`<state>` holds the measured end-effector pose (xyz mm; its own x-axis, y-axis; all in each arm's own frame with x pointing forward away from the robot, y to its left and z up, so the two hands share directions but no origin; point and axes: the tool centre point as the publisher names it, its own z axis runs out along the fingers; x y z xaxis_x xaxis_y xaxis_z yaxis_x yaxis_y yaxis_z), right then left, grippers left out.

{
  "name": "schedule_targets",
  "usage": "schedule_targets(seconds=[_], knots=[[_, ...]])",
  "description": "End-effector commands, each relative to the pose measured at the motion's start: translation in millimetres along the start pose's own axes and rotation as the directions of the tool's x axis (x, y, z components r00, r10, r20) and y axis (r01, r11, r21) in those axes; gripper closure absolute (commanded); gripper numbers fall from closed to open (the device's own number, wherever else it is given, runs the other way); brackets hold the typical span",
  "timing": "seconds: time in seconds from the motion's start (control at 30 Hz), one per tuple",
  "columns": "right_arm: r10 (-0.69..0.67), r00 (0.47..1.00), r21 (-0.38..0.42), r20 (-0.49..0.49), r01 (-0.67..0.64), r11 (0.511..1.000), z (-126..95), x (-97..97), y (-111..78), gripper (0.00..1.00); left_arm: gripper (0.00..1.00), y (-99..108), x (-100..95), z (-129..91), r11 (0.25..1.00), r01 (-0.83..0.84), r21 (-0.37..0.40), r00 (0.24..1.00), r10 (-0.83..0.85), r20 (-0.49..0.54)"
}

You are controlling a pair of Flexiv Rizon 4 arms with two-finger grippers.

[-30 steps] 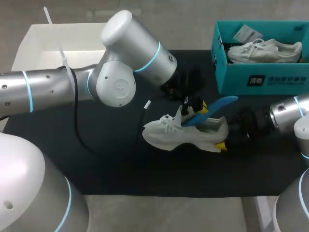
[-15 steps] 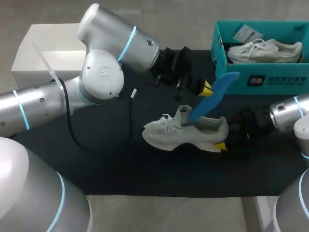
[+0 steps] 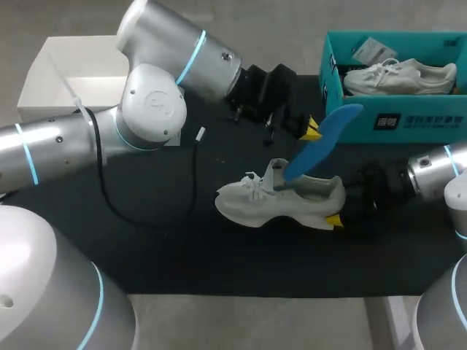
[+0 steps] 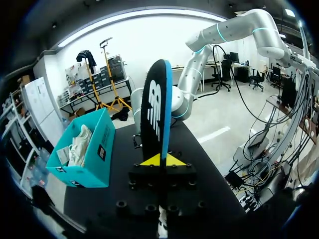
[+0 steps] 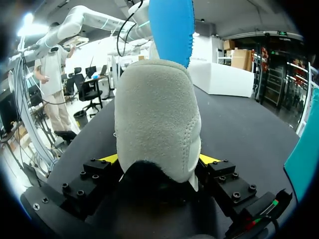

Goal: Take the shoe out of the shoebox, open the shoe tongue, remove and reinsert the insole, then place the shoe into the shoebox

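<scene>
**Insole halfway out, both grippers clamped**

The blue insole (image 3: 322,141) slants up out of the shoe (image 3: 277,203). Its lower end dips into the opening beside the upright tongue, and its upper end leans toward the teal shoebox (image 3: 398,122). The left gripper (image 4: 160,160) pinches it edge-on partway along, so a clean exit looks like a pull along that slant, up and toward the box. The shoe sits on its sole mid-table, with its long axis across the table, toe to my left and heel to my right. There the right gripper (image 5: 158,160) squeezes the heel from both sides.
</scene>
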<state>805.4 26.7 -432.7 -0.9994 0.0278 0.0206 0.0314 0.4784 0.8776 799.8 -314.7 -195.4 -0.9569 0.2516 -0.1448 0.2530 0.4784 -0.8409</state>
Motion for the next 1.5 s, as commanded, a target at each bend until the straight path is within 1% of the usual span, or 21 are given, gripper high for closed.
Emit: schedule_targets(seconds=[0.03, 0.13, 0.17, 0.2, 0.33, 0.37, 0.43, 0.47, 0.5, 0.57, 0.6, 0.73, 0.8, 0.83, 0.87, 0.97, 1.1, 1.2, 1.27, 1.33, 1.5], knots=[[0.0, 1.0, 0.004, 0.002, 0.0, 1.0, 2, 0.4, -1.1, 1.0, 1.0, 0, -0.7, 1, 1.0, 0.0, -0.001, 1.0, 0.0, -0.001], [0.0, 1.0, 0.004, 0.002, 0.0, 1.0, 2, 0.4, -1.1, 1.0, 1.0, 0, -0.7, 1, 1.0, 0.0, -0.001, 1.0, 0.0, -0.001], [0.0, 1.0, 0.004, 0.002, 0.0, 1.0, 2, 0.4, -1.1, 1.0, 1.0, -10, 2.1, -2, 0.999, 0.018, 0.041, 1.0, -0.018, 0.003], [0.0, 1.0, 0.004, 0.002, 0.0, 1.0, 2, 0.4, -1.1, 1.0, 1.0, -19, 2.8, -4, 0.998, 0.033, 0.062, 0.999, -0.034, 0.009], [0.0, 1.0, 0.004, 0.002, 0.0, 1.0, 2, 0.4, -1.1, 1.0, 1.0, -55, 11.1, -9, 0.994, 0.055, 0.091, 0.998, -0.057, 0.016], [0.0, 1.0, 0.004, 0.002, 0.0, 1.0, 2, 0.4, -1.1, 1.0, 1.0, -65, 13.7, -9, 0.99, 0.075, 0.121, 0.997, -0.076, 0.008], [0.0, 1.0, 0.004, 0.002, 0.0, 1.0, 2, 0.4, -1.1, 1.0, 1.0, -85, 22.8, -12, 0.984, 0.102, 0.148, 0.995, -0.103, 0.0], [0.0, 1.0, 0.004, 0.002, 0.0, 1.0, 2, 0.4, -1.1, 1.0, 1.0, -94, 27.3, -14, 0.975, 0.119, 0.186, 0.993, -0.119, -0.011], [0.0, 1.0, 0.004, 0.002, 0.0, 1.0, 2, 0.4, -1.1, 1.0, 1.0, -100, 30.9, -15, 0.973, 0.126, 0.194, 0.992, -0.125, -0.014], [0.0, 1.0, 0.004, 0.002, 0.0, 1.0, 2, 0.4, -1.1, 1.0, 1.0, -110, 38.9, -20, 0.957, 0.162, 0.242, 0.987, -0.158, -0.037], [0.0, 1.0, 0.004, 0.002, 0.0, 1.0, 2, 0.4, -1.1, 1.0, 1.0, -116, 46.7, -23, 0.947, 0.193, 0.256, 0.981, -0.185, -0.057], [0.0, 1.0, 0.004, 0.002, 0.0, 1.0, 2, 0.4, -1.1, 1.0, 1.0, -121, 65.6, -32, 0.929, 0.263, 0.259, 0.963, -0.234, -0.137], [0.0, 1.0, 0.004, 0.002, 0.0, 1.0, 2, 0.4, -1.1, 1.0, 1.0, -125, 77.7, -37, 0.914, 0.302, 0.273, 0.945, -0.249, -0.213], [0.0, 1.0, 0.004, 0.002, 0.0, 1.0, 2, 0.4, -1.1, 1.0, 1.0, -128, 86.6, -42, 0.902, 0.329, 0.281, 0.929, -0.254, -0.27], [0.0, 1.0, 0.004, 0.002, 0.0, 1.0, 2, 0.4, -1.1, 1.0, 1.0, -130, 92.8, -46, 0.892, 0.345, 0.291, 0.917, -0.255, -0.306], [0.0, 1.0, 0.004, 0.002, 0.0, 1.0, 2, 0.4, -1.1, 1.0, 1.0, -140, 107.8, -59, 0.863, 0.376, 0.338, 0.895, -0.243, -0.375], [0.0, 1.0, 0.004, 0.002, 0.0, 1.0, 2, 0.4, -1.1, 1.0, 1.0, -152, 128.4, -71, 0.83, 0.451, 0.329, 0.84, -0.269, -0.471], [0.0, 1.0, 0.004, 0.002, 0.0, 1.0, 2, 0.4, -1.1, 1.0, 1.0, -159, 139.5, -78, 0.809, 0.489, 0.325, 0.808, -0.281, -0.518], [0.0, 1.0, 0.004, 0.002, 0.0, 1.0, 2, 0.4, -1.1, 1.0, 1.0, -163, 148.4, -84, 0.799, 0.518, 0.305, 0.784, -0.302, -0.542], [0.0, 1.0, 0.004, 0.002, 0.0, 1.0, 2, 0.4, -1.1, 1.0, 1.0, -167, 153.8, -87, 0.79, 0.524, 0.318, 0.78, -0.295, -0.552], [0.0, 1.0, 0.004, 0.002, 0.0, 1.0, 2, 0.4, -1.1, 1.0, 1.0, -173, 175.6, -97, 0.771, 0.568, 0.287, 0.741, -0.328, -0.586]])
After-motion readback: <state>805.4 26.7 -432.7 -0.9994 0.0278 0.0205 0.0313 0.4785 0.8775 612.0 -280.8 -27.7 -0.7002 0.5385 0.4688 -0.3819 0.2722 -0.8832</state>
